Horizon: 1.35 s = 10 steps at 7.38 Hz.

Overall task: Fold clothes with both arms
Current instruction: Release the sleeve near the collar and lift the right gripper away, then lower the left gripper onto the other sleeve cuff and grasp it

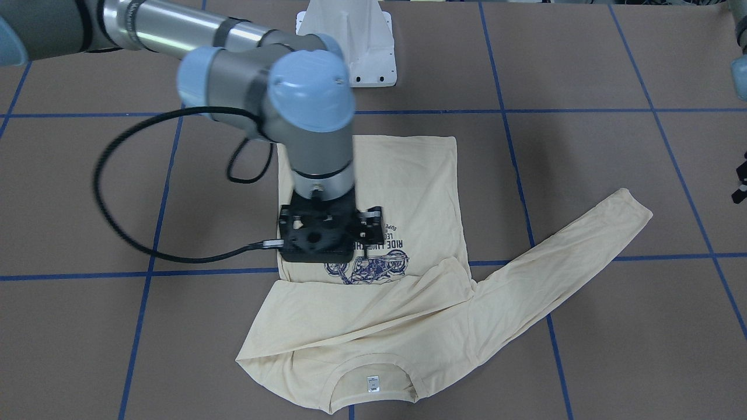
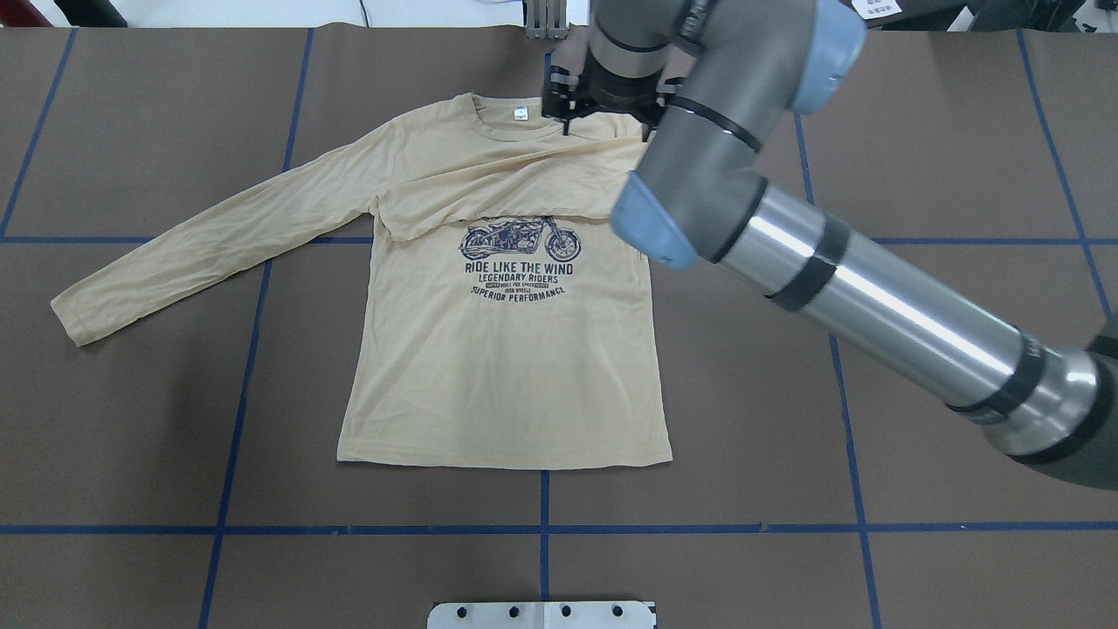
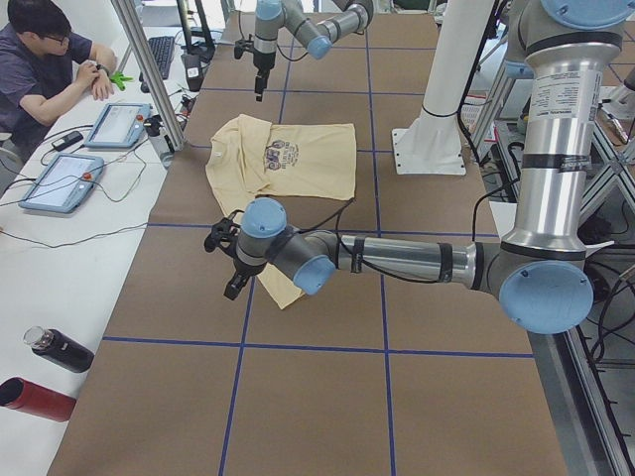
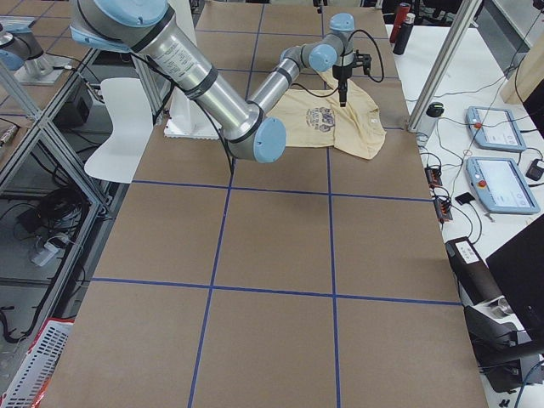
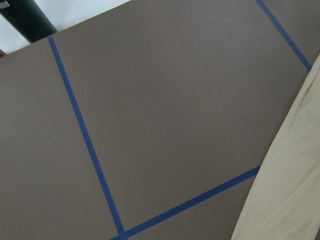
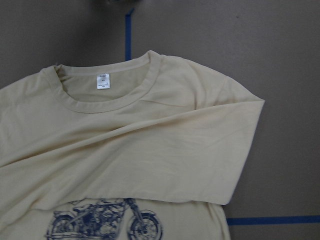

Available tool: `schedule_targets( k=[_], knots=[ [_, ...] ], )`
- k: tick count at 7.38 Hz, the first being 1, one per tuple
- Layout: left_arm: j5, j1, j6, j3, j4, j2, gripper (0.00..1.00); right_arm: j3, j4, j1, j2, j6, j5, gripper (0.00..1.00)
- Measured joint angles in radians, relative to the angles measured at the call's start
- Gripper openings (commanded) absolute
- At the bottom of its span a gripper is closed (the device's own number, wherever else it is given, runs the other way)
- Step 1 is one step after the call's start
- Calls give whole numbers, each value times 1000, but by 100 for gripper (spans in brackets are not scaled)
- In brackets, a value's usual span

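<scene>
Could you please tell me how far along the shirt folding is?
Done: one sleeve lies folded across the shirt. In hand: the right gripper hovers near the collar. Left: the other sleeve is spread out, and the rest is unfolded.

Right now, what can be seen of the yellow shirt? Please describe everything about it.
The shirt lies flat, front up, on the brown table, hem toward the robot, collar away. It looks like thin, pale cream-yellow knit, slightly wrinkled, with a navy motorcycle print reading RIDE LIKE THE WIND and a small white neck tag. The sleeve on the robot's right is folded across the chest, covering the print's top edge; the other sleeve stretches out sideways. The right pincer hangs above the collar area, apparently not touching.
</scene>
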Motion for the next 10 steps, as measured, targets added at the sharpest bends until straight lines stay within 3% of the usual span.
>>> schedule_targets(
  k=[1,3,4,7,10],
  knots=[
    [21,36,-86,0,-72,46,100,103,-13,47,-113,-94,34,99],
    [54,102,-248,-1,-159,104,100,214,-16,151,-294,-302,106,99],
    [76,147,-323,-1,-210,128,99,240,-13,207,-369,-410,151,99],
    [133,267,-476,1,-312,161,83,272,-11,311,-526,-641,207,99],
    [166,351,-539,5,-323,157,74,271,-7,365,-576,-732,252,99]
  ],
)
